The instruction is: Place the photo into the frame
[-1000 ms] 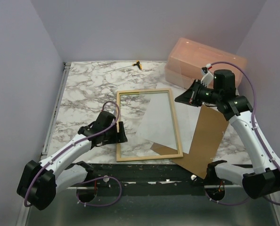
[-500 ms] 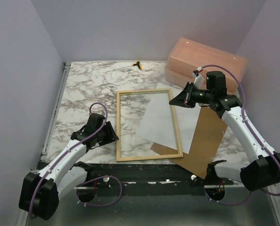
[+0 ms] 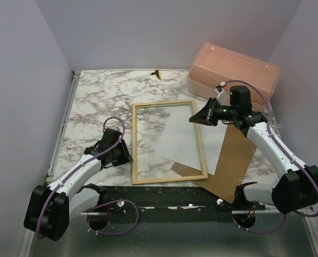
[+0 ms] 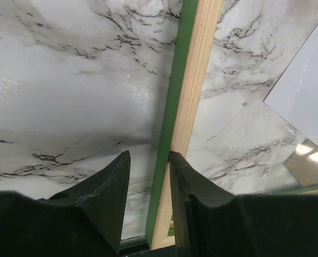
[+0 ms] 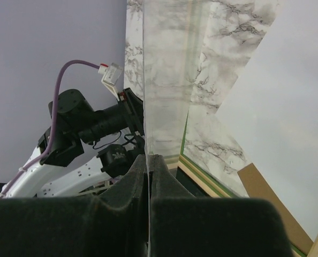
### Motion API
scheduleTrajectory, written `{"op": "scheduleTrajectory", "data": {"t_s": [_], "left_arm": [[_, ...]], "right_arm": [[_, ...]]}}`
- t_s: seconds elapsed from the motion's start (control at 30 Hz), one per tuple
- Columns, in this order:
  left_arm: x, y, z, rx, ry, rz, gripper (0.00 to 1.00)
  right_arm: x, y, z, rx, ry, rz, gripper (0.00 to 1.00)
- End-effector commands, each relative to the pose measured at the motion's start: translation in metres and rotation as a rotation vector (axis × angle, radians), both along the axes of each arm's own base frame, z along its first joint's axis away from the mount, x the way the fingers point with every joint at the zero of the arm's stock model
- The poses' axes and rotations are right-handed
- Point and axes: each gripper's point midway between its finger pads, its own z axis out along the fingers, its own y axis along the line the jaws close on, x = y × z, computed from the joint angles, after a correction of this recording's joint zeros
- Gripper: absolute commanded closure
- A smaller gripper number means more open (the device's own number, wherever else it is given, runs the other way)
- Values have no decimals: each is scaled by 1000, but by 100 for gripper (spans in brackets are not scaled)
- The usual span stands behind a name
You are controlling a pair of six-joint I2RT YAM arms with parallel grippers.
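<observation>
The frame (image 3: 168,178) lies flat mid-table, bare wood side up. The white photo (image 3: 215,144) lies askew under its right rail, partly inside the opening. My right gripper (image 3: 192,118) is well above the frame's far right corner. In the right wrist view it (image 5: 150,158) is shut on the edge of a thin clear pane (image 5: 164,80), with the photo (image 5: 277,107) to the right. My left gripper (image 3: 126,153) is open at the frame's left rail. In the left wrist view that green-sided rail (image 4: 194,80) runs between its fingertips (image 4: 150,155).
A brown hardboard panel (image 3: 236,160) lies at the right under the photo and reaches the table's near edge. A pink plastic box (image 3: 234,67) stands at the back right. A small yellow and black object (image 3: 158,73) lies at the back.
My left gripper has moved a little left and down at the frame's left rail. My right gripper has moved left and lower, still well above the frame's far right corner.
</observation>
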Motion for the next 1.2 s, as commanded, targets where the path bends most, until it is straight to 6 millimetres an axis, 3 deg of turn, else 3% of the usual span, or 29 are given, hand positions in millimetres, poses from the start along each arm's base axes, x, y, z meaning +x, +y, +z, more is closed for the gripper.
{"op": "scheduleTrajectory", "data": {"t_s": [0.0, 0.4, 0.73, 1.17], "left_arm": [[2, 4, -6, 23, 0, 5, 64], [0, 5, -11, 28, 20, 9, 68], [0, 5, -12, 30, 22, 6, 67], [1, 4, -10, 26, 14, 6, 68]], "right_arm": [[-1, 7, -1, 52, 5, 29, 99], [-2, 22, -9, 64, -3, 70, 99], [1, 32, 12, 136, -132, 101, 99], [10, 32, -9, 96, -154, 45, 99]]}}
